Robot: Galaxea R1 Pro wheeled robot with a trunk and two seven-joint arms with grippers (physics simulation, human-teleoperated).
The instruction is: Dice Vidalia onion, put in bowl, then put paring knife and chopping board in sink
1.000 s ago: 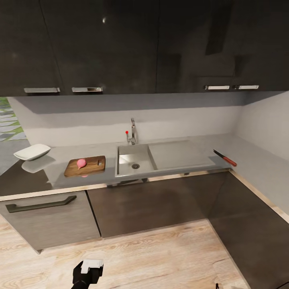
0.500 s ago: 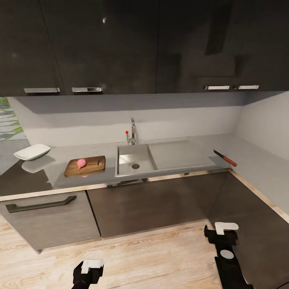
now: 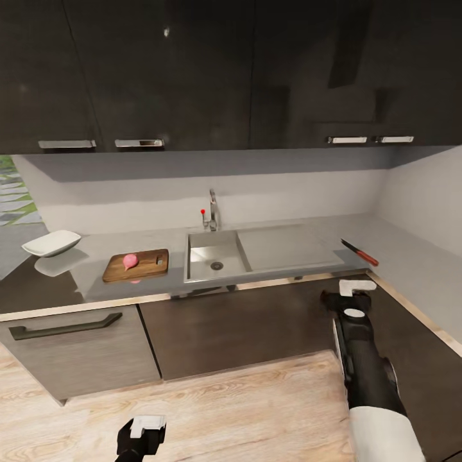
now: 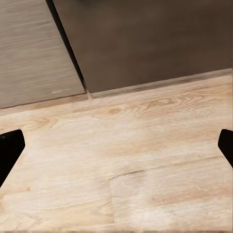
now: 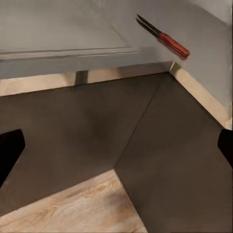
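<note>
Head view: the onion already sits on the board, so fetching the knife is the step in hand.
Right pincer hangs open below the worktop edge; it needs to rise over the lip. Left pincer waits open above the floor.

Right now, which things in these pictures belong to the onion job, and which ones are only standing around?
Belong to the job:
Vidalia onion, on the chopping board
paring knife
sink
bowl
countertop
right gripper, raised below the knife

Only standing around:
tap
upper cabinets
drawer handle
wooden floor
</note>
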